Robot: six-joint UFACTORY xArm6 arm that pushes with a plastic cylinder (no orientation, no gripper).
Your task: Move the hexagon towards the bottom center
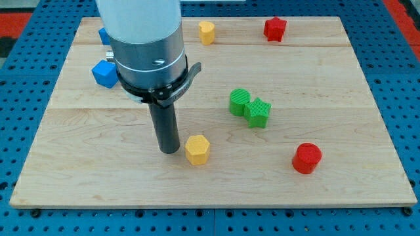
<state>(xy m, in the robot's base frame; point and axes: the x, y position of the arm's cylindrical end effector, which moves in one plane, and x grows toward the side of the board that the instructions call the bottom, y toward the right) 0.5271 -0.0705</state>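
A yellow hexagon block [197, 149] lies on the wooden board [341, 190] a little left of centre, in the lower half. My tip [170, 150] rests on the board just left of it, nearly touching its left side. A second yellow block [207, 31], shape unclear, sits near the view's top edge.
A green cylinder [239, 101] and a green star [258, 113] touch each other right of centre. A red cylinder [306, 158] lies at lower right. A red star [275, 29] sits at top right. Two blue blocks [104, 73] [103, 35] lie at upper left, partly behind the arm.
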